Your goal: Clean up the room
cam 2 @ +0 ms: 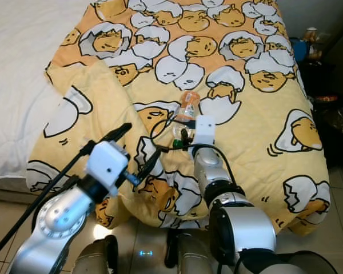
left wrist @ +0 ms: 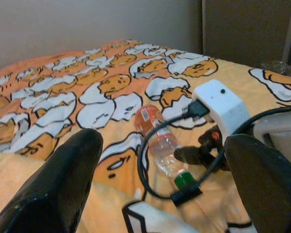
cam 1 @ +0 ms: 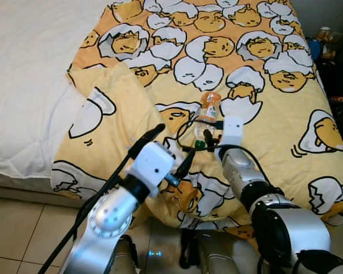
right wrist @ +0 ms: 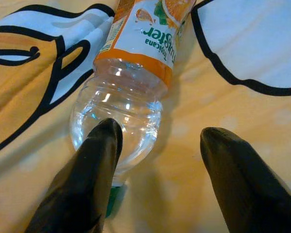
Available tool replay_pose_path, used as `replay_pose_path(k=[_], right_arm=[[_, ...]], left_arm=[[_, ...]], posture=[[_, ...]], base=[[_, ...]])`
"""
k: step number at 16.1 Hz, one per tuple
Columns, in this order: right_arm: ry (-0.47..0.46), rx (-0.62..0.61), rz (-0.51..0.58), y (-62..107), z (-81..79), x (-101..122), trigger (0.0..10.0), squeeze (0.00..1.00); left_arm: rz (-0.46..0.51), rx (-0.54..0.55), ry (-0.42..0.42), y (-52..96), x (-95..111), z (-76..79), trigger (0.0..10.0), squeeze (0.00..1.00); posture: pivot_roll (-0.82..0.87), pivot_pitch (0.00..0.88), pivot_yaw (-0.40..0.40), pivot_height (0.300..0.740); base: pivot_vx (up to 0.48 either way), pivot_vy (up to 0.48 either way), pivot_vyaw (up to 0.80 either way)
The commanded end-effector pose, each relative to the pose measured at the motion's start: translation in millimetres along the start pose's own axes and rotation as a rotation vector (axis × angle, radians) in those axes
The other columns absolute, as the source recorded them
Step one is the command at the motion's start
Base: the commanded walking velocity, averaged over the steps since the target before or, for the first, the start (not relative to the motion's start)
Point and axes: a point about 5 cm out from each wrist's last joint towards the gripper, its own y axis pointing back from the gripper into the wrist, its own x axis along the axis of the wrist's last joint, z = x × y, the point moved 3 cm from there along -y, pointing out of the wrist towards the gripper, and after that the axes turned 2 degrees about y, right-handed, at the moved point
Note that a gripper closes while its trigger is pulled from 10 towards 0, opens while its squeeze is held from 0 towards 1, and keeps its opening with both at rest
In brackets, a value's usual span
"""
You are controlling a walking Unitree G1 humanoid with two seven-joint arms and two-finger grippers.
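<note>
Where the bottle (right wrist: 128, 85) lies on the blanket (cam 1: 286, 114) — right hand (right wrist: 157, 179) spread, one finger (right wrist: 87, 174) over its neck.

1. An empty clear plastic bottle (cam 1: 208, 117) with an orange juice label and green cap (left wrist: 185, 180) was laid on its side.
2. It was rested on a yellow egg-patterned blanket (cam 1: 286, 114) near the bed's foot.

Bed (cam 1: 23, 68) is covered by a white quilted sheet (cam 1: 28, 114) on the robot's left. A yellow-orange blanket (cam 1: 263, 114) with an egg-character print is spread over the rest, rumpled and folded at the near edge. Beige tiled floor (cam 1: 17, 228) is seen below. Dark clutter (cam 1: 326, 45) is seen beside the bed's far right.
</note>
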Motion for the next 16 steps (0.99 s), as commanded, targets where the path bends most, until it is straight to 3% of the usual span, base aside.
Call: replay_pose_path(k=[1,3,4,6,8,9,12,13,16], right_arm=[[-0.057,-0.002,-0.131,5.7,-2.8,-33,0.0,0.0],[-0.11,-0.004,-0.147,6.4,-3.5,-36,0.0,0.0],[-0.205,-0.02,-0.162,6.9,-1.3,-39,0.0,0.0],[-0.285,-0.035,-0.167,7.1,2.7,-40,0.0,0.0],[-0.255,-0.025,-0.146,5.6,3.1,-34,0.0,0.0],[-0.181,-0.009,-0.104,3.0,1.5,-22,0.0,0.0],[-0.096,-0.001,0.059,-3.7,2.4,23,0.0,0.0],[-0.085,-0.022,0.173,-4.7,11.3,52,0.0,0.0],[-0.091,-0.067,0.322,1.2,36.0,78,0.0,0.0]], left_arm=[[-0.017,-0.017,-0.018,-0.2,-6,1.1,10.0,0.0],[-0.02,-0.02,-0.024,-2.1,-7,-0.8,10.0,0.0],[-0.01,-0.037,-0.039,-6.3,-8,-0.5,10.0,0.0],[-0.01,-0.043,-0.059,-11.4,-14,-1.3,10.0,0.0],[-0.005,-0.043,-0.079,-15.7,-16,-3.9,10.0,0.0],[0.004,-0.042,-0.095,-20.4,-17,-6.8,10.0,0.0],[0.042,-0.052,-0.122,-43.3,-18,-14.9,10.0,0.0],[0.051,-0.037,-0.08,-57.0,-20,-21.2,10.0,0.0],[0.02,0.017,0.03,-70.6,-33,-31.5,10.0,0.0]], posture=[[0.29,0.2,-0.083,0.74],[0.29,0.176,-0.076,0.74],[0.29,0.158,-0.075,0.74],[0.3,0.127,-0.08,0.74],[0.3,0.104,-0.082,0.74],[0.29,0.074,-0.081,0.74],[0.24,0.0,-0.065,0.74],[0.2,0.0,-0.048,0.74],[0.14,0.0,-0.022,0.74]], base=[[0.0,0.0,0.0],[0.0,0.0,0.0],[0.0,0.0,0.0],[0.0,0.0,0.0],[0.0,0.0,0.0],[0.0,0.0,0.0],[0.0,0.0,0.0],[0.0,0.0,0.0],[0.0,0.0,0.0]])
